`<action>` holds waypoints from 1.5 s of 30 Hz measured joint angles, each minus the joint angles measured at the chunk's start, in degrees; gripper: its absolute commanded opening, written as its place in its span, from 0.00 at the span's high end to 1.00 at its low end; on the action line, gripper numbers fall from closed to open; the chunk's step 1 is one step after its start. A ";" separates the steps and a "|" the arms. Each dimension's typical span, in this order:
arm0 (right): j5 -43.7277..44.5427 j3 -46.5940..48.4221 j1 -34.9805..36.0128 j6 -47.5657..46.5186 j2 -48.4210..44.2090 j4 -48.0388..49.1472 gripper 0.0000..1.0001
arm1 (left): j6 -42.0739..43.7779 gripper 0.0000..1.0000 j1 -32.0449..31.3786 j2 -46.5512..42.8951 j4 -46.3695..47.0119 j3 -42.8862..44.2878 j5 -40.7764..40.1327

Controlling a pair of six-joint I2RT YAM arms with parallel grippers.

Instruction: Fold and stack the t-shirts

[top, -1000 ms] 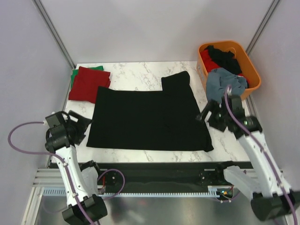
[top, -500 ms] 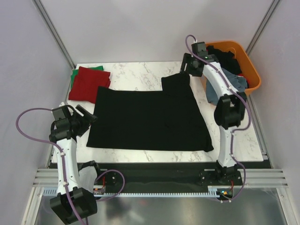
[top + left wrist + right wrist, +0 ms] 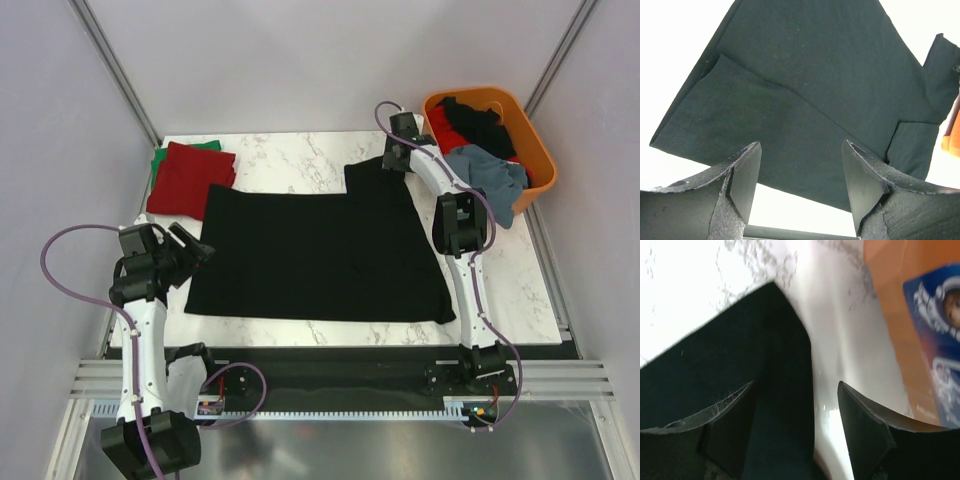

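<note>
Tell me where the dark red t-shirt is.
In the top view, the dark red t-shirt lies folded at the far left of the table, on the green t-shirt, beside the far left corner of the spread black t-shirt.

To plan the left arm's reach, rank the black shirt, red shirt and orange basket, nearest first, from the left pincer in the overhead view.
1. Black shirt, spread just beside the left pincer.
2. Red shirt, folded at the far left.
3. Orange basket, far right corner.

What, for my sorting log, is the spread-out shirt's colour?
The spread-out shirt is black, clearest from the top external view.
</note>
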 measured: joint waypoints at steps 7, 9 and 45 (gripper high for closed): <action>-0.98 2.25 -0.02 -0.39 3.50 6.16 0.30 | 0.00 0.28 -0.37 0.00 0.11 -0.09 0.00; -2.19 2.43 -0.02 -0.48 3.91 8.15 0.43 | 0.00 0.28 -0.42 0.02 0.11 -0.11 0.00; -19.58 -37.16 2.21 5.53 -13.68 42.36 1.00 | 2.49 0.49 -9.27 80.87 11.82 59.76 -13.33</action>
